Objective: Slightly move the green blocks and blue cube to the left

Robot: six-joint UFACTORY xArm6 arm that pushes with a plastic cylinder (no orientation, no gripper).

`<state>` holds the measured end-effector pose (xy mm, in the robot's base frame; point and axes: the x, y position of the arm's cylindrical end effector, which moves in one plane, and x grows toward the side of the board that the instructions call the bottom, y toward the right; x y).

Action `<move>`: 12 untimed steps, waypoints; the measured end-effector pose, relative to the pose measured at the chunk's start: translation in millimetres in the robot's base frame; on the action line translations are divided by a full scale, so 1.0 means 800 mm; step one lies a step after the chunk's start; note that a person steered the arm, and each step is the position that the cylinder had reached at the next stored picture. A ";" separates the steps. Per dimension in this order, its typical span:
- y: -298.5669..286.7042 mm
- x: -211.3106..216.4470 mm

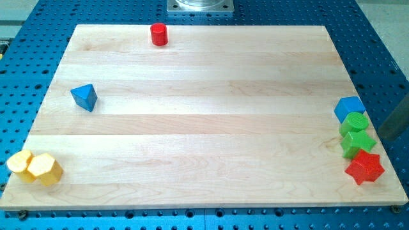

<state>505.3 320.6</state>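
Seemingly approaching: my tip (391, 137), a bare rod with no claw, sits just right of the green cylinder (355, 121), green star (357, 143) and blue cube (349, 107); next, a short leftward push.

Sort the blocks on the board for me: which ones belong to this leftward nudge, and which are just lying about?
For the job: blue cube, green cylinder, green star, my tip just to their right.

Lying about: red star, red cylinder, blue triangular block, two yellow blocks.
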 end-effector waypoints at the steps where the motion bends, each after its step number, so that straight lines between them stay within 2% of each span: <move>1: -0.016 0.000; 4: -0.043 -0.010; 6: -0.012 -0.026; 8: -0.034 -0.019; 12: -0.048 -0.041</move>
<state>472.4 282.2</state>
